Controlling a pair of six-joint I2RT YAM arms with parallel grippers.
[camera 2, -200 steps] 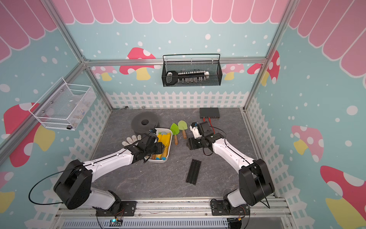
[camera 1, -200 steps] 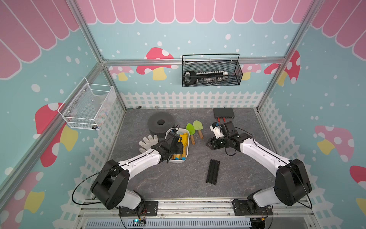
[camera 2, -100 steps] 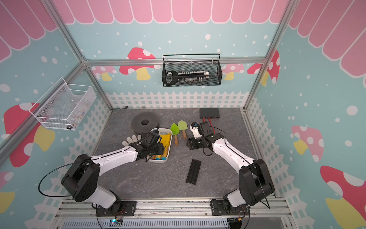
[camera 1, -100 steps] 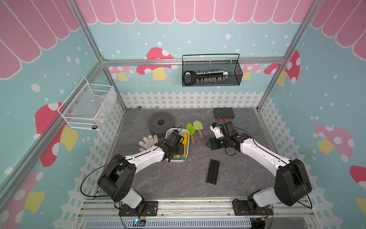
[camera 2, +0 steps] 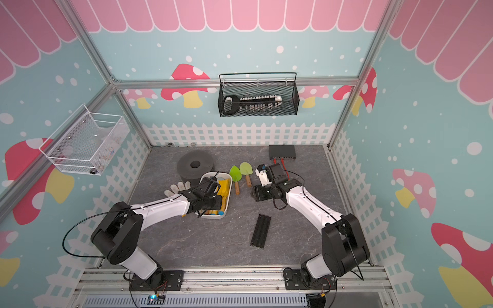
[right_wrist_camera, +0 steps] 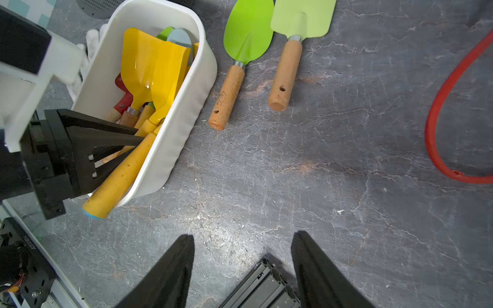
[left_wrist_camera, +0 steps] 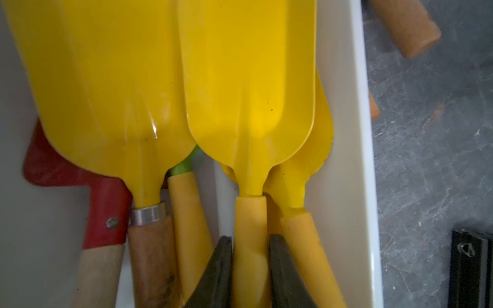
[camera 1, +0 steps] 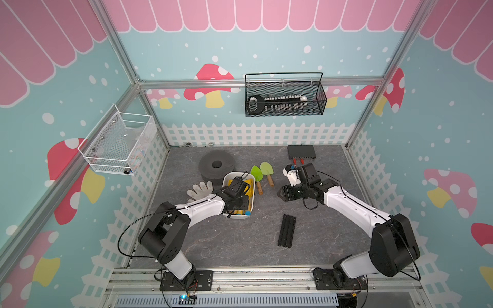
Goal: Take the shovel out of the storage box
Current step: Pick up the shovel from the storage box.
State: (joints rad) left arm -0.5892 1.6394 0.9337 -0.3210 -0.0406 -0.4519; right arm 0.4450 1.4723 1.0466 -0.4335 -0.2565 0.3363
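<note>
Left arm has lowered farther into the shallow white plastic storage box (right_wrist_camera: 192, 88), and the left gripper (left_wrist_camera: 250, 237) has narrowed to pinch the yellow handle of a glossy yellow scoop-bladed shovel (left_wrist_camera: 250, 106). It lies atop other shovels (left_wrist_camera: 106, 80) inside the box, beside its wall. Nearby, the right gripper (right_wrist_camera: 242, 236) hangs spread above the grey table (right_wrist_camera: 320, 173).

1. The white storage box (right_wrist_camera: 184, 112) holds several shovels, mostly yellow, with a red shovel (right_wrist_camera: 122, 98) beneath.
2. The left gripper (right_wrist_camera: 134, 148) reaches into the box, jaws either side of a yellow shovel (right_wrist_camera: 170, 74) handle, seemingly pinching it.
3. A bright green shovel (right_wrist_camera: 246, 34) and a pale green shovel (right_wrist_camera: 302, 18) lie on the grey table (right_wrist_camera: 293, 173) just beside the box.
4. The right gripper (right_wrist_camera: 242, 236) hangs with jaws spread above a black aluminium rail (right_wrist_camera: 261, 288).
5. A red cable (right_wrist_camera: 437, 120) curves nearby.
</note>
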